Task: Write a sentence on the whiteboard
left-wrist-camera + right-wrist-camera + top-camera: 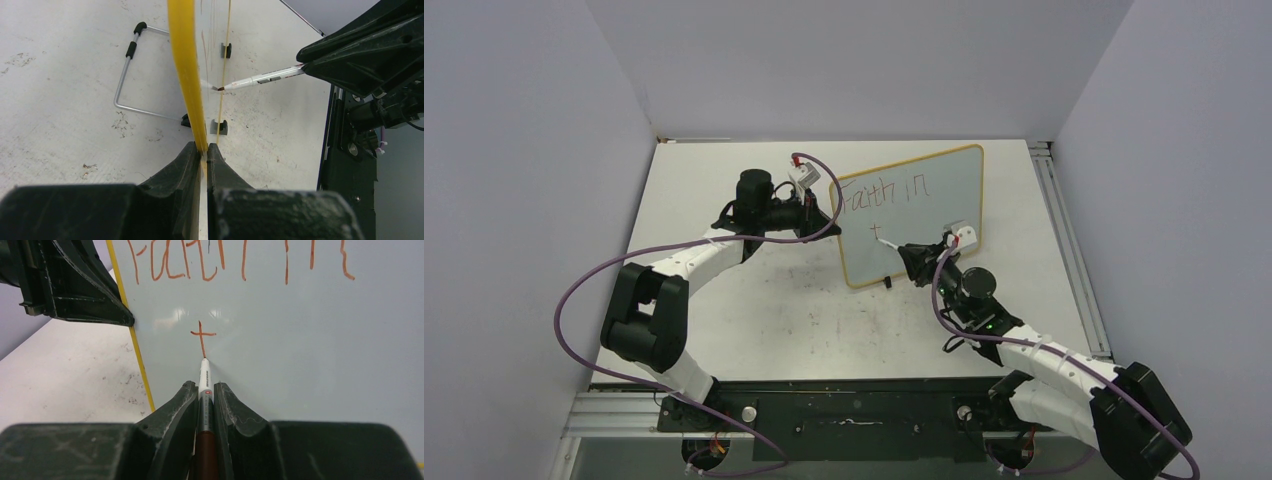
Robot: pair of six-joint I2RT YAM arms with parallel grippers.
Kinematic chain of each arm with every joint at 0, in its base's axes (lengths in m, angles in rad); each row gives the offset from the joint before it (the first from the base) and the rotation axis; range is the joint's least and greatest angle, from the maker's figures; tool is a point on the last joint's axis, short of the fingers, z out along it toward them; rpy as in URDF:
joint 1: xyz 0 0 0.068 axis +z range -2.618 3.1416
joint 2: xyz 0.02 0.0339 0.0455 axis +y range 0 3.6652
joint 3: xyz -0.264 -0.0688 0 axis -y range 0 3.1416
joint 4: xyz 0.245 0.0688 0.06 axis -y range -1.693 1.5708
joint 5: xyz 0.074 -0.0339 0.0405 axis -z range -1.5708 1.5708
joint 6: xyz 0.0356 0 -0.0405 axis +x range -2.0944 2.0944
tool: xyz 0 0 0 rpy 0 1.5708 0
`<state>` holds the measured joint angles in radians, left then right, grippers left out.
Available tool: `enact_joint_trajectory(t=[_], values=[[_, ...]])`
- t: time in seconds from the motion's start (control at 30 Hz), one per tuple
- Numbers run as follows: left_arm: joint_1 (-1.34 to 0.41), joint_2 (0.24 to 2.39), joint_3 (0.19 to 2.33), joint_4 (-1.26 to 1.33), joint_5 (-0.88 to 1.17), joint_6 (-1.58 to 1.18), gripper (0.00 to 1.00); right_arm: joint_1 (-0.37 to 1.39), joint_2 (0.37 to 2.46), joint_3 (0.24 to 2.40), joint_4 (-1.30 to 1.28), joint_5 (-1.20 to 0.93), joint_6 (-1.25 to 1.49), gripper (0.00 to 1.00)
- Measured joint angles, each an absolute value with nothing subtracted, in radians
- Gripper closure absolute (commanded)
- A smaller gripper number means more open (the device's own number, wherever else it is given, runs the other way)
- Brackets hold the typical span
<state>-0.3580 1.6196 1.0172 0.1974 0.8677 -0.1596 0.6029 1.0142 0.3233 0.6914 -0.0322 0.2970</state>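
Scuffed white tabletop [774, 330] bears yellow-framed whiteboard [924, 225] reading "Faith in t".

In the top view the left arm [686, 262] starts from its base at 7 o'clock, folds its elbow out toward 9 o'clock, and runs its forearm up toward 1 o'clock. Its wrist [754, 197] turns the left gripper [824, 215] to point at 3 o'clock, jaws pinched tight on the edge of the whiteboard [924, 215]. The right arm [1049, 365] bends low at 5 o'clock and stretches toward 10 o'clock. The right gripper [205, 390] is clamped around a marker [204, 376], which runs straight out between its fingers [182, 400].
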Motion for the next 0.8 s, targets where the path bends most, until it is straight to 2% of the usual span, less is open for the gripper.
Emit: enact_joint_trajectory(t=[0.57, 0.8], values=[[-0.358, 1.620, 1.017, 0.197, 0.870, -0.160, 1.00, 0.604, 0.916, 0.299, 0.607, 0.040, 0.299, 0.95], [-0.358, 1.620, 1.017, 0.197, 0.871, -0.160, 1.00, 0.604, 0.950, 0.329, 0.641, 0.040, 0.295, 0.95]])
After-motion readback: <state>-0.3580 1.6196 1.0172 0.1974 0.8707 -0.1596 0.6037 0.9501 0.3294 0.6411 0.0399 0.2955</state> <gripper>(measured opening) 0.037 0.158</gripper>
